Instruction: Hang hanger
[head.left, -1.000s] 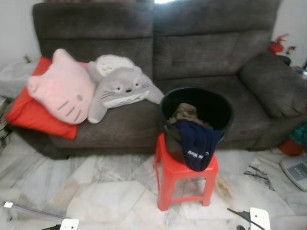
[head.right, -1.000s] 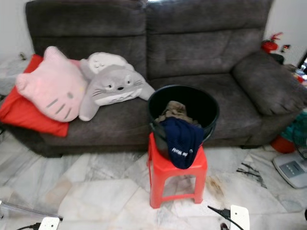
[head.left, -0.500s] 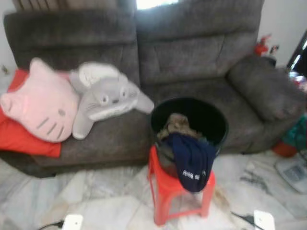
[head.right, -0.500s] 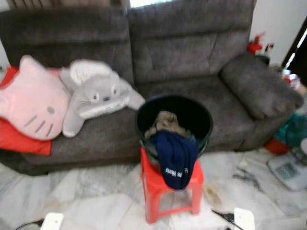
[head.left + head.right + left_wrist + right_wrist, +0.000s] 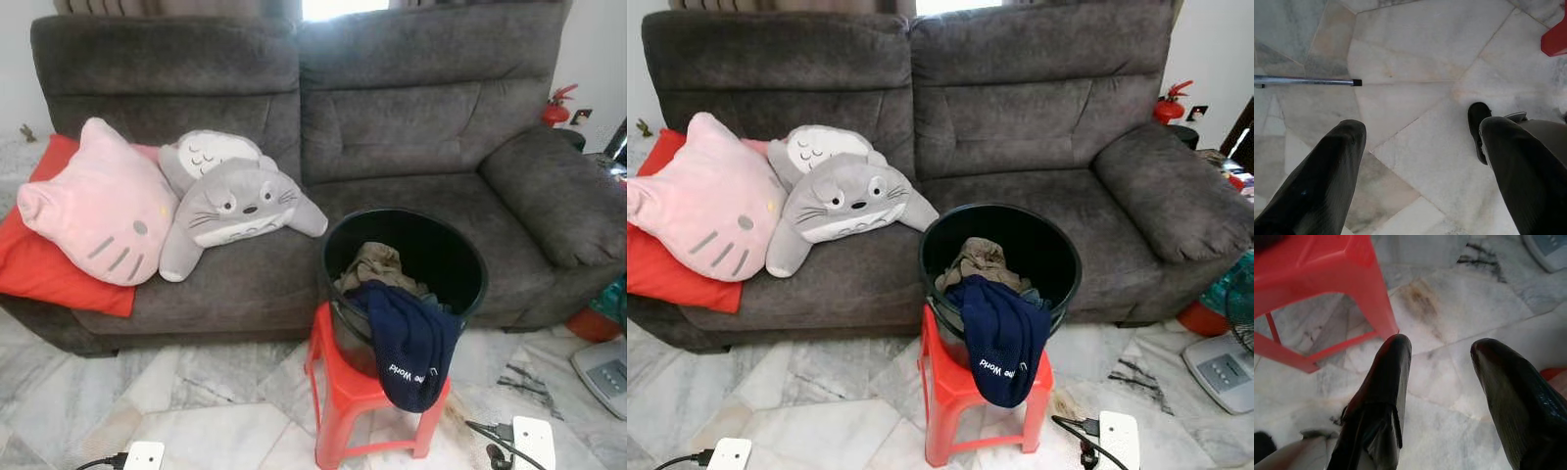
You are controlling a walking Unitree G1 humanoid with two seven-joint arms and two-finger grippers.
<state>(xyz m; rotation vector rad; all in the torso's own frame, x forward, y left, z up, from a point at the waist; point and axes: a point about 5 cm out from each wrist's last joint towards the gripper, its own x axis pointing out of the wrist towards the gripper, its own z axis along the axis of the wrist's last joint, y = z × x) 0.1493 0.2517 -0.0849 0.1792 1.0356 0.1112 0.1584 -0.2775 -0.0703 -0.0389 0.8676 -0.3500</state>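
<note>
A black bucket (image 5: 460,257) stands on a red plastic stool (image 5: 345,384) in front of the sofa. It holds a brown garment (image 5: 377,264), and a navy garment (image 5: 409,338) with white lettering hangs over its front rim. My left gripper (image 5: 1420,129) hangs open over the marble floor, nothing between its fingers. A thin metal rod (image 5: 1303,81) with a black tip lies on the floor beyond it. My right gripper (image 5: 1442,347) is open too, low beside the red stool (image 5: 1312,274), holding nothing.
A grey sofa (image 5: 411,117) fills the back, with a pink cat cushion (image 5: 98,206), a grey plush (image 5: 235,201) and a red cushion (image 5: 39,264) on its left seat. White power strips (image 5: 532,441) (image 5: 143,455) and the base of a fan (image 5: 605,372) lie on the floor.
The head camera has swung and steadied, so the whole scene has shifted and sharpened. The bucket, stool and cushions stay where they were.
</note>
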